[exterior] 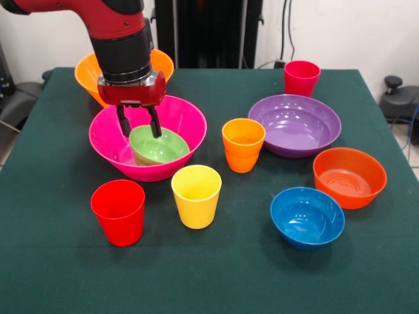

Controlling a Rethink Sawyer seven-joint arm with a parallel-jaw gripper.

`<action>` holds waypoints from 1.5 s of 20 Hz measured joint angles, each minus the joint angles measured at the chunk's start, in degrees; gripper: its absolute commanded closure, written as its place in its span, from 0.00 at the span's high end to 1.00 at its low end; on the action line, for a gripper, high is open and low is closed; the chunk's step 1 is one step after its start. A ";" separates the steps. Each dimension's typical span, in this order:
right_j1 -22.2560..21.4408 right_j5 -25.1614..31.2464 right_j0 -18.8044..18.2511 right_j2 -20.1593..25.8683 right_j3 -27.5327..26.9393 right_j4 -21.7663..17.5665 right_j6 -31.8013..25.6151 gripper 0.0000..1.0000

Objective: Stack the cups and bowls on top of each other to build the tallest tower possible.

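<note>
My gripper hangs open over the big hot-pink bowl. Its fingers reach down to the far left rim of the small green bowl, which lies tilted inside the pink bowl. I cannot tell if a finger touches the rim. The big orange-yellow bowl stands behind the arm. The red cup and yellow cup stand in front of the pink bowl. The orange cup is at the centre and the crimson-pink cup is far right.
The wide purple bowl, medium orange bowl and medium blue bowl sit apart on the right half of the green table. The arm comes down from the top left.
</note>
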 measured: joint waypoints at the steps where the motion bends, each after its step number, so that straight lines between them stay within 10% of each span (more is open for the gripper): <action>1: -0.15 -0.01 0.01 0.02 0.02 0.01 0.00 1.00; 22: -6.81 0.00 4.15 -2.52 6.31 0.44 0.00 1.00; 30: -16.90 2.01 9.19 -2.77 13.58 8.36 0.00 1.00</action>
